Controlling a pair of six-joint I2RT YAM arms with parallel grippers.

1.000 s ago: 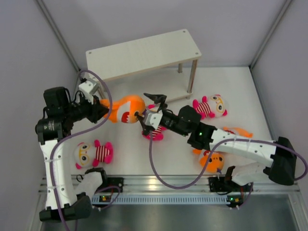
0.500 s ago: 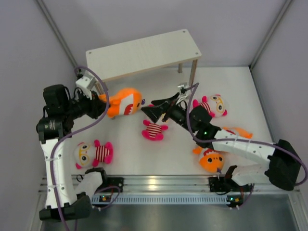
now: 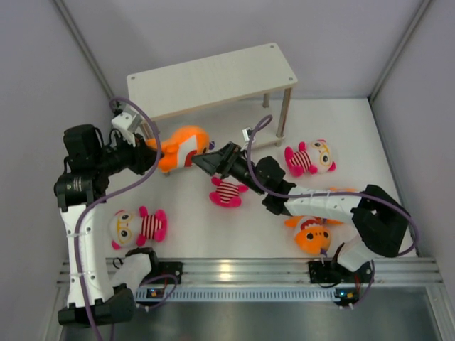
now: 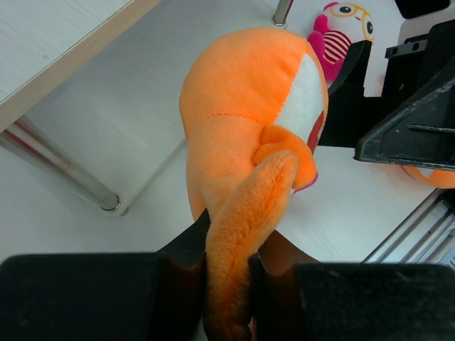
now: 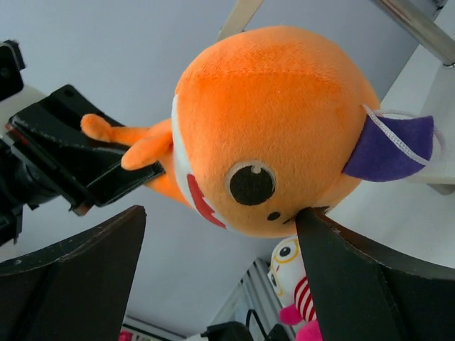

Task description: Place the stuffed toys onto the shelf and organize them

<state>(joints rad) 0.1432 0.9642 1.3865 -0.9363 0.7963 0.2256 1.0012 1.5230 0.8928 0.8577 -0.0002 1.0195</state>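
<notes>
— Checking progress: is anything shelved?

— Not that shows. The top board of your pale cream two-tier wooden shelf (image 3: 213, 78) is bare, and the lower board is mostly hidden from above. Your left fingers (image 4: 186, 245) are clamped on the tail of an orange plush shark with a toothy mouth (image 3: 183, 148), which hangs just ahead of them, seemingly lifted off the counter (image 3: 192, 234). Your right fingers (image 5: 71, 273) stand wide apart, one on each side of that shark's head; whether they touch it I cannot tell. I'd judge this a handover or a steadying, with every toy left to place.

— What else is around?

— Just below your right fingers lies a white-headed striped plush doll (image 3: 227, 192). A second doll (image 3: 311, 157) is behind that arm, a third doll (image 3: 138, 226) is near your left arm's base, and a second orange shark (image 3: 313, 238) is by the right base.

— Anything in the way?

— The shelf's metal corner post (image 4: 64, 167) stands close beside your left fingers, with the top board's front edge just beyond them. Both sets of fingers crowd one toy.
</notes>
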